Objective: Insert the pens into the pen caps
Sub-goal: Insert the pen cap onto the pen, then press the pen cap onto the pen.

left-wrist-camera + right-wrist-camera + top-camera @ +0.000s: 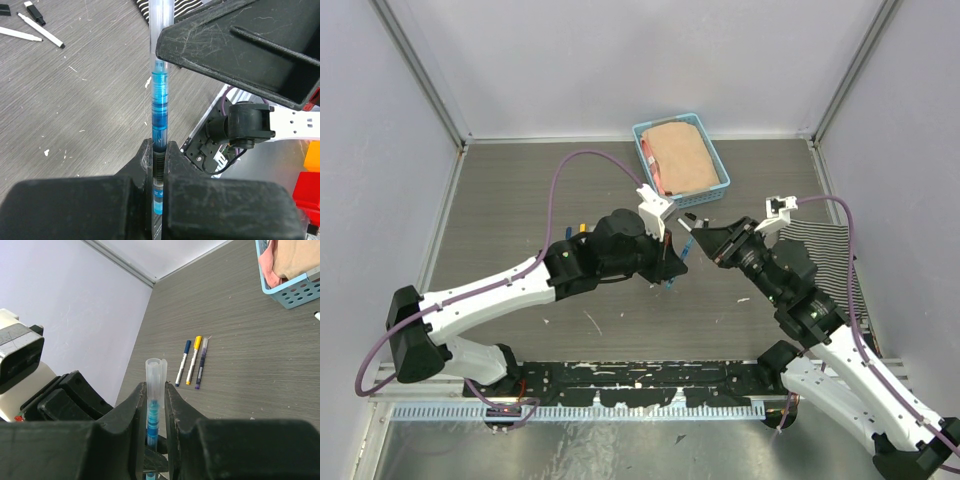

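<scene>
My left gripper [159,147] is shut on a blue pen [159,115], gripping its barrel. My right gripper [155,390] is shut on a clear pen cap [155,375]. The pen's tip sits inside the cap's open end, and the blue tip shows through it. The two grippers meet above the middle of the table, left gripper [670,265] and right gripper [698,240]. Three capped pens lie side by side on the table, one with a blue cap [183,361], one with a yellow cap [193,359] and one with a grey cap [201,362].
A blue basket [645,150] holding a tan cloth stands at the back centre. A striped mat [830,260] lies at the right. Two white pens [42,30] and a black cap [4,10] lie on the table in the left wrist view.
</scene>
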Controlling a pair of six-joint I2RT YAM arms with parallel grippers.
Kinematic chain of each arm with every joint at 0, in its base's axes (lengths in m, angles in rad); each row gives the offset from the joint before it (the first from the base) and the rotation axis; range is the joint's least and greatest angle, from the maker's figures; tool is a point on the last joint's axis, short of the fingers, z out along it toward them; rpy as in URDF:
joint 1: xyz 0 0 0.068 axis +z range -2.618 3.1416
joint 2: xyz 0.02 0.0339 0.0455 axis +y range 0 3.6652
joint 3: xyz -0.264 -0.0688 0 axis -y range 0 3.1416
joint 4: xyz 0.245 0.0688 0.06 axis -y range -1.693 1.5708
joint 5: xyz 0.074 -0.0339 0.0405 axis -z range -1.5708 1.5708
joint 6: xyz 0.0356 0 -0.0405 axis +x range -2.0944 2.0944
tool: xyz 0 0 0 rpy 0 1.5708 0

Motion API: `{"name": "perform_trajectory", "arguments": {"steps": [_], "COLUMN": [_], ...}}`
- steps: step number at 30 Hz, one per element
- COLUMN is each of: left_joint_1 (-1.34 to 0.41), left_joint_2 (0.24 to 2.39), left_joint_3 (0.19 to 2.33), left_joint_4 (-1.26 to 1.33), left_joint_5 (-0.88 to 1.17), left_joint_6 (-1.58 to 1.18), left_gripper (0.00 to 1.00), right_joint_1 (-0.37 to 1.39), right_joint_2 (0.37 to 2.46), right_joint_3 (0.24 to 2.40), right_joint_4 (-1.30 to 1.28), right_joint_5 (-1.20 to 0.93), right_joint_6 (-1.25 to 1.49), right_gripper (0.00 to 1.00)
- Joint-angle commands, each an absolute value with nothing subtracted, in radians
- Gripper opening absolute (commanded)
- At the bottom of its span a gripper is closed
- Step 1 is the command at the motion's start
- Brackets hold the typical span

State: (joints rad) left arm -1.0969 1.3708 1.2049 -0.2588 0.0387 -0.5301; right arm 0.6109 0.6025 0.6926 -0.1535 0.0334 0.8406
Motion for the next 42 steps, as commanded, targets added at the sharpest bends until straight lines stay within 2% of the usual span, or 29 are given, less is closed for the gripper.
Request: {"name": "perform_trajectory", "arguments": {"steps": [1, 19, 22, 26, 33, 38, 42], "left_joint_1": [-1.089, -1.089, -1.089, -1.09, -1.09, -1.089, -1.09], "left_joint_2": [1.379, 1.344, 1.333, 1.322, 1.278, 1.213, 1.184], "left_joint_3": [1.261, 1.271, 1.267, 1.258, 1.23, 1.19, 1.153], "left_joint_4": [-0.147, -0.038, -0.029, -0.035, -0.062, -0.089, -0.092], "left_joint_5": [-0.03, -0.061, -0.066, -0.068, -0.083, -0.064, -0.014], "left_joint_6": [-0.543, -0.399, -0.379, -0.367, -0.349, -0.318, -0.301], "left_gripper": [0.0, 0.0, 0.0, 0.0, 0.0, 0.0, 0.0], "right_joint_1": [0.621, 0.621, 0.621, 0.621, 0.621, 0.621, 0.621], "right_joint_2": [0.602, 0.621, 0.623, 0.613, 0.57, 0.58, 0.624], "right_joint_3": [0.683, 0.76, 0.773, 0.794, 0.853, 0.953, 1.008], "right_joint_4": [-0.104, -0.048, -0.048, -0.054, -0.131, -0.261, -0.276], "right_joint_5": [-0.031, -0.102, -0.111, -0.116, -0.047, 0.076, 0.063], "right_joint_6": [0.833, 0.703, 0.691, 0.674, 0.644, 0.673, 0.698], "right_gripper": [0.19, 0.22, 0.29, 0.47, 0.72, 0.76, 0.76]}}
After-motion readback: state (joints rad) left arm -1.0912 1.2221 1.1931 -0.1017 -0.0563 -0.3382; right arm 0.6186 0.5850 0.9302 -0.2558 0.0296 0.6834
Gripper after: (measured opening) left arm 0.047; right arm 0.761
